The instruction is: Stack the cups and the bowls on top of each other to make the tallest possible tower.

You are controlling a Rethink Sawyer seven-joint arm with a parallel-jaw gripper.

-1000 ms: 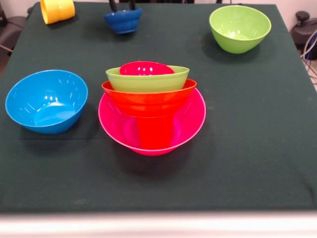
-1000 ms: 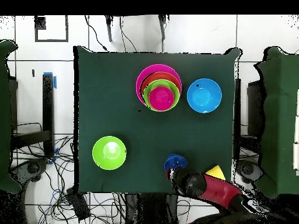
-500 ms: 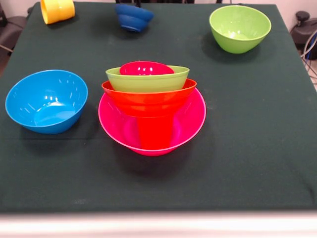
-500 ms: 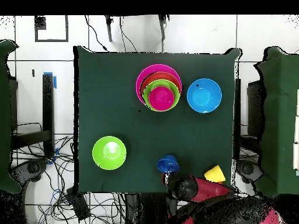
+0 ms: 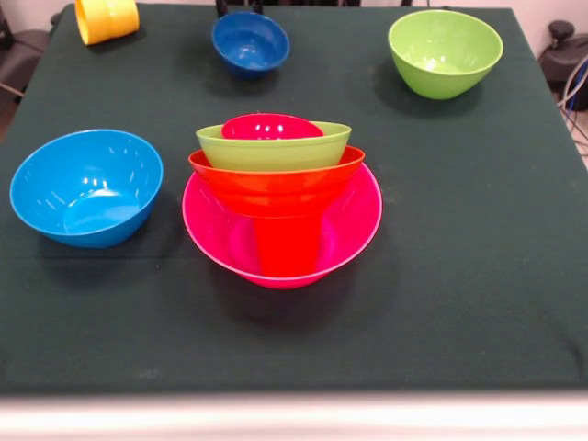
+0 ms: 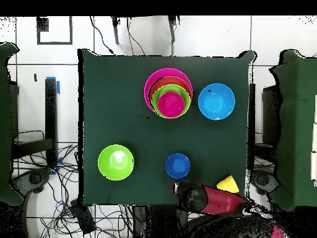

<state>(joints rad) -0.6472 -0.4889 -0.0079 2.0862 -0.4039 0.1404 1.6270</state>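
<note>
The tower stands mid-table: a wide pink bowl holds a red cup, with an orange bowl, a lime green bowl and a small red bowl piled over it. From above the tower shows as nested rings. A small dark blue bowl sits tilted on the cloth. Just behind it my gripper is open, only its tips showing, with nothing between them. A yellow cup lies on its side at the corner.
A light blue bowl sits beside the tower. A second lime green bowl stands alone near the far corner. The red arm hangs over the table's edge next to the yellow cup.
The dark blue bowl, tilted at the table's edge before, is still tilted on the cloth a little further in. My gripper was already open and is still just behind it.
</note>
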